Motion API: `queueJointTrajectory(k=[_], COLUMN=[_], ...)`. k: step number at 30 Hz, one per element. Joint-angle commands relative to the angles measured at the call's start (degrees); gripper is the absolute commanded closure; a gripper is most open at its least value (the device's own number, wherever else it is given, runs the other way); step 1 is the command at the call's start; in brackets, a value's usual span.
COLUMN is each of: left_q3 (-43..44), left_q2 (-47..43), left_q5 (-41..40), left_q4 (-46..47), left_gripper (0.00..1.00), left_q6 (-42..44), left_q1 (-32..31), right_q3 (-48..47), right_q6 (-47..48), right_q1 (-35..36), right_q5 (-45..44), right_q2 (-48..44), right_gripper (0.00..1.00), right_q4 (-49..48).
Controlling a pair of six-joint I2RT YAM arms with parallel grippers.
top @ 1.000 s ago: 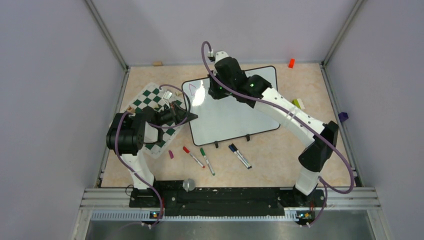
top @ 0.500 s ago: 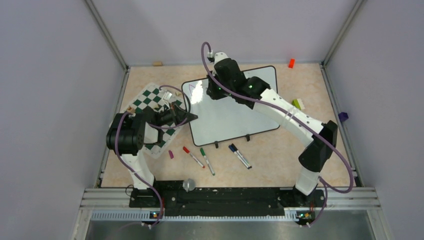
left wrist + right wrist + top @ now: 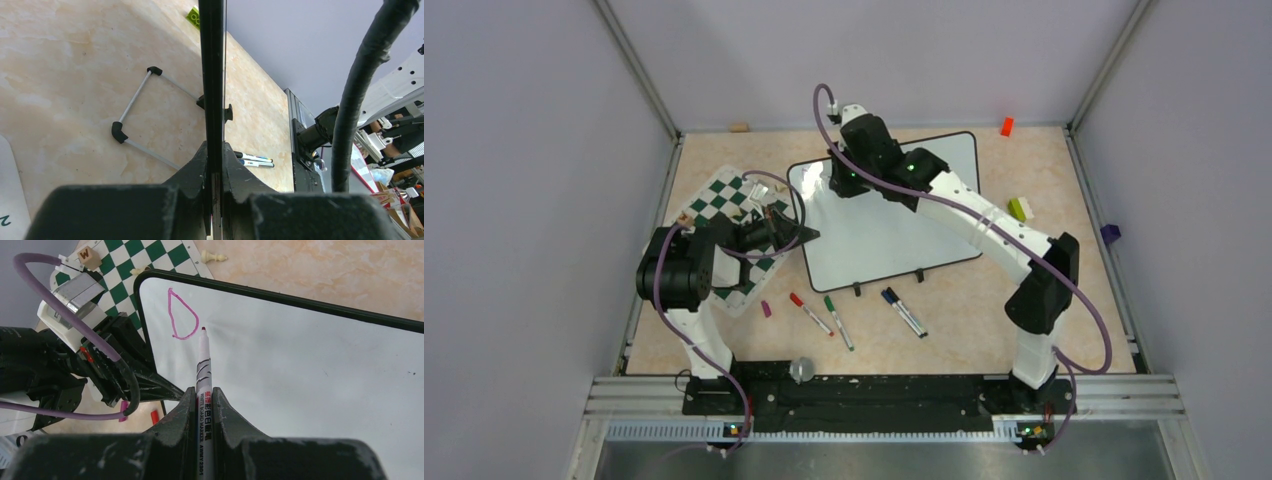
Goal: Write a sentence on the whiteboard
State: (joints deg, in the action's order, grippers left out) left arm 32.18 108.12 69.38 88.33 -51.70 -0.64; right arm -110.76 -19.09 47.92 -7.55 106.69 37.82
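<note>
Where right end effector [image 3: 203, 392] points, sentence [image 3: 182, 315] ahead

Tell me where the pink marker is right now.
In the right wrist view the marker sits clamped in the right gripper, its tip just right of the pink D at the whiteboard's far left corner, beside the chess mat.

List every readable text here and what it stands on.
"D": pink letter on the whiteboard.
"WHITE BOARD MARKER": barrel of the marker; its other print is too small to read.
"W": wooden cube.
</note>
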Motion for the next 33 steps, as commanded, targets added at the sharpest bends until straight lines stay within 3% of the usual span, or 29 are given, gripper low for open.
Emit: queueJointTrajectory(k=[1,33], left_q3=[-0.79,-1.03], left_q2=[-2.09,-2.14], left_q5=[3.29,3.04], left_q4=[4.41,4.48], left_gripper=[1.0,1.0], left_q6=[2.13,2.31], left_q1=[-0.19,-0.22], right_q3=[-3.25,-9.33], right_q6=[0.73,1.36], right_q1=[-0.14,-0.19], right_q5=[0.8,-4.86], right_q2=[0.52,4.91], right_gripper=[1.0,1.0], right_q4=[-0.21,4.96])
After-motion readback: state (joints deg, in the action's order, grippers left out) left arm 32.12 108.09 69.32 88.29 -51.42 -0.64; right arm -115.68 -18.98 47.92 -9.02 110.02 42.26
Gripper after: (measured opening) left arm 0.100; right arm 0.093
